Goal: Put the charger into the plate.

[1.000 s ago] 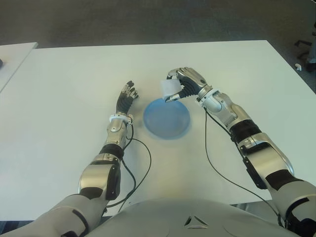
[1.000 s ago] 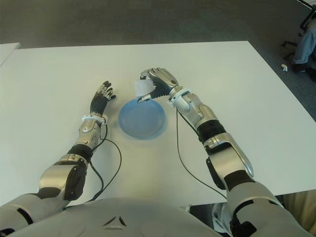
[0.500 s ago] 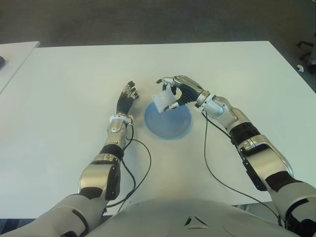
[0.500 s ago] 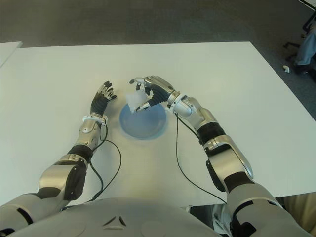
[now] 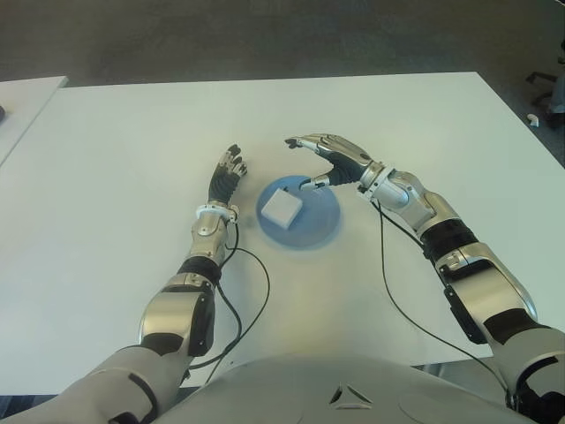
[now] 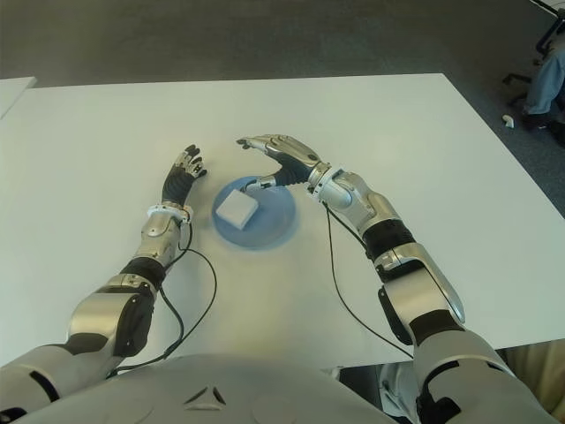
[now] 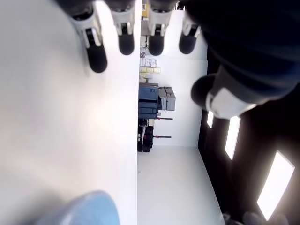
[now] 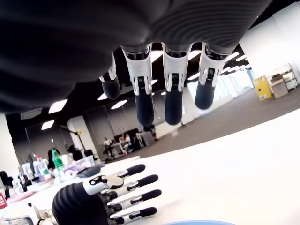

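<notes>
The right hand (image 5: 331, 159) hangs over the far edge of the plate (image 5: 322, 230), fingers spread wide, holding nothing. Below it the charger (image 5: 282, 207), a small white square block, lies in the blue plate. The left hand (image 5: 226, 177) shows just left of the plate, fingers straight.

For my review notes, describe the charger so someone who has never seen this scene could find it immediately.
On the wide white table, look between the robot's two hands for the round blue plate. The small white square charger lies inside it, on the side toward the left hand, with the open right hand just past the plate's far edge. It is the only loose white block, set off against blue.
</notes>
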`<state>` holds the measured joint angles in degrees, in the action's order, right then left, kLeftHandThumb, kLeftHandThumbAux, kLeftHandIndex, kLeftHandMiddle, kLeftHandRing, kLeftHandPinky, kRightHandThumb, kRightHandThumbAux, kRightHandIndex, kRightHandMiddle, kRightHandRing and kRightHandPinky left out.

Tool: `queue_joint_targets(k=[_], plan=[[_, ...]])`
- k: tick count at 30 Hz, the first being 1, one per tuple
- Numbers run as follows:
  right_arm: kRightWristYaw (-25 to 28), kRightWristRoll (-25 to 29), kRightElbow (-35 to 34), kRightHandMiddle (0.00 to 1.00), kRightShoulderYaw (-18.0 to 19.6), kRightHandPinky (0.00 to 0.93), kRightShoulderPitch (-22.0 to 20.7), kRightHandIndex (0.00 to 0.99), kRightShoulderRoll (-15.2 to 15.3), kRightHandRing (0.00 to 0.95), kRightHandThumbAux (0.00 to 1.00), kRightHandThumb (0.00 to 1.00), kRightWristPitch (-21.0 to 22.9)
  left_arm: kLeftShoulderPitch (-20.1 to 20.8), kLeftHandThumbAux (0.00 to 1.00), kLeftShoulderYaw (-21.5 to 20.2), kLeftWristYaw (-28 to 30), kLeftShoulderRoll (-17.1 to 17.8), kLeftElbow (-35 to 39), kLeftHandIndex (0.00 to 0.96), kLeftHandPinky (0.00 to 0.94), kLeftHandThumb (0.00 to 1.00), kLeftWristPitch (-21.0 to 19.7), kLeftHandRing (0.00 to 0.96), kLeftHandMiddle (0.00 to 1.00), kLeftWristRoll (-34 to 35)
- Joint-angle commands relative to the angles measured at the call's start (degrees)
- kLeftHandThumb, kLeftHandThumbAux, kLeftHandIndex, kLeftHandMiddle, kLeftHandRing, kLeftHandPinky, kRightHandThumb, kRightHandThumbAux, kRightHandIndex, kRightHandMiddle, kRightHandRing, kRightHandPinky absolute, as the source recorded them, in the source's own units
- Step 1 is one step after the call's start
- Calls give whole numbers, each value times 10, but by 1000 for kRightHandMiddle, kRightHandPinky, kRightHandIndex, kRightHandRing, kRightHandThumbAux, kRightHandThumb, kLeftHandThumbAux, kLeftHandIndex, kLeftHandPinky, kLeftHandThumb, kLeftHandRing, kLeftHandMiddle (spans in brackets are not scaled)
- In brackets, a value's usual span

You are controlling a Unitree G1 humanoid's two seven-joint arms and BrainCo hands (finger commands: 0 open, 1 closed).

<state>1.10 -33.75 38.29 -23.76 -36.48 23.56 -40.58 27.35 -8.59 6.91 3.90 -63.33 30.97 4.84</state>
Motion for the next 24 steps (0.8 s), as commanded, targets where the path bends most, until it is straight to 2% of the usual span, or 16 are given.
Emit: queue_joint_targets(k=[1,19,22,24], plan=[[10,2,-2,0,3,0,2,0,4,0,109,399,1,-8,577,2,11,4,-13,0,0,0,-10,0,0,-5],[18,25,-42,0,38,0,19,0,15,0,110,397,21,-5,591,3,15,8,-18,0,0,0,-13,0,0,-5],[21,42,-27,0,55,0,18,0,19,0,121,386,34,-6,591,4,16,8,-18,0,0,0,-13,0,0,-5],[24,64,-6,0,71,0,16,0,16,0,152,344,45,-7,590,5,18,9,-18,0,0,0,-11,0,0,-6]])
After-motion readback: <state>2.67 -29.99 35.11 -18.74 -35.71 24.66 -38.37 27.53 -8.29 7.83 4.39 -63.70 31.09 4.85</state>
